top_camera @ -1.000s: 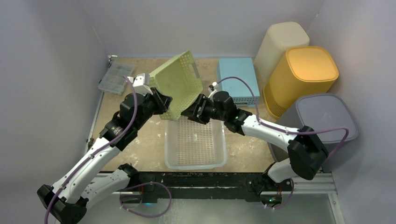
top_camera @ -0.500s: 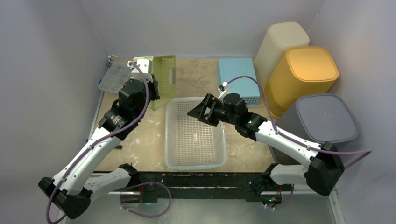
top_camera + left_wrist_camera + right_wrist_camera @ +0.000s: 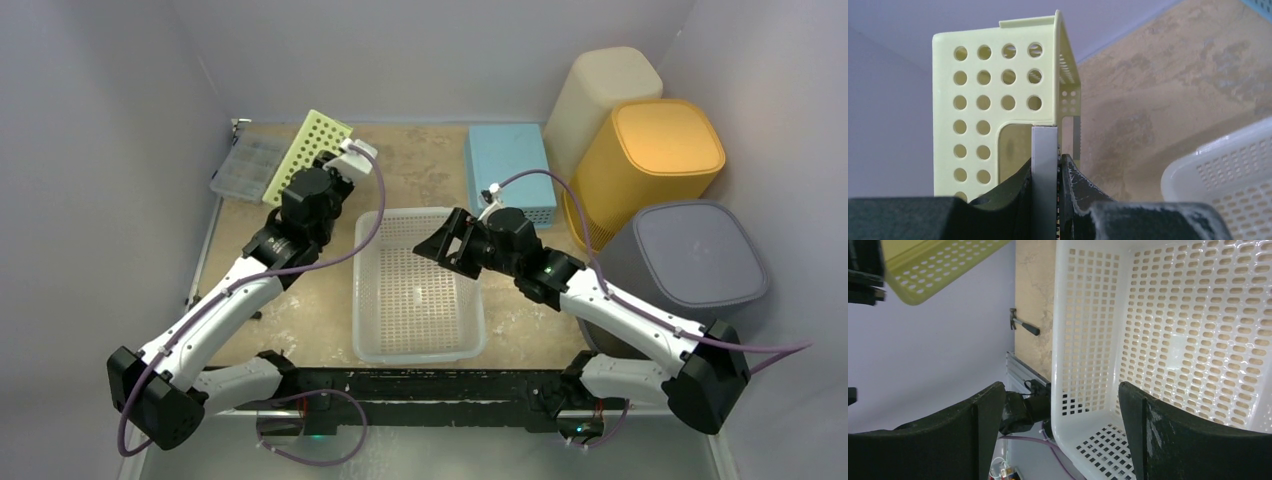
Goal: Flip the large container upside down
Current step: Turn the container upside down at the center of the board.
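Observation:
The white perforated basket (image 3: 362, 290), the larger of the two baskets, stands upright with its mouth up at the table's front middle; it fills the right wrist view (image 3: 1168, 340). My right gripper (image 3: 445, 243) hovers open over its back right corner, and nothing lies between the jaws (image 3: 1060, 388). A smaller yellow-green basket (image 3: 305, 150) is held on edge at the back left, off the white one. My left gripper (image 3: 335, 170) is shut on its rim (image 3: 1048, 160); its holed wall (image 3: 983, 100) rises beyond the fingers. Its underside shows in the right wrist view (image 3: 938, 265).
A clear organiser box (image 3: 245, 165) lies at the back left. A blue box (image 3: 508, 160) sits at the back centre. Cream (image 3: 605, 90), orange (image 3: 645, 160) and grey (image 3: 695, 255) bins crowd the right side. A small dark tool (image 3: 1023, 326) lies left of the white basket.
My right gripper let go of the yellow-green basket, opened wide and drew back. The left arm swung that basket from above the white one to the back left, turning it on edge.

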`<state>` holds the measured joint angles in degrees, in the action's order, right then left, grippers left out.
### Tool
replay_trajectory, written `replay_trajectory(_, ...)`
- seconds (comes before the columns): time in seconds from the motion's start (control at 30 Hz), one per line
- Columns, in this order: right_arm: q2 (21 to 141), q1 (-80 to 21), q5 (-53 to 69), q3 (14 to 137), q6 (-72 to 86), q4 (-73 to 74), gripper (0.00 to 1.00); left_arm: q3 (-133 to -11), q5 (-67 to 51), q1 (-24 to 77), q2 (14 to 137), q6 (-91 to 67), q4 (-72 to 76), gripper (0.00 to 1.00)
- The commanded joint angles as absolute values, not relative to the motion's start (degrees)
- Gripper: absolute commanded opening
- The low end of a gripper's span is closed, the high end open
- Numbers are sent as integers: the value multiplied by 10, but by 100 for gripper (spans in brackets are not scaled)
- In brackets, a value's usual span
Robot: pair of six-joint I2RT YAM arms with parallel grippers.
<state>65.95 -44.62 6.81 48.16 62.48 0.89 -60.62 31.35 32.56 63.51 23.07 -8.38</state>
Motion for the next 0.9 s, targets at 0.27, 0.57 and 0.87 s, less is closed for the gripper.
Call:
replay_trajectory(0.27,642,-447,46,467,610,29,87,-490,165,302,591,402,-104,0)
replay_trajectory(0.57,670,-447,5,487,589,85,88,-504,101,302,567,331,-190,6)
replay_trajectory(0.87,679,-447,-100,526,549,224,92,-507,69,302,552,225,-242,20)
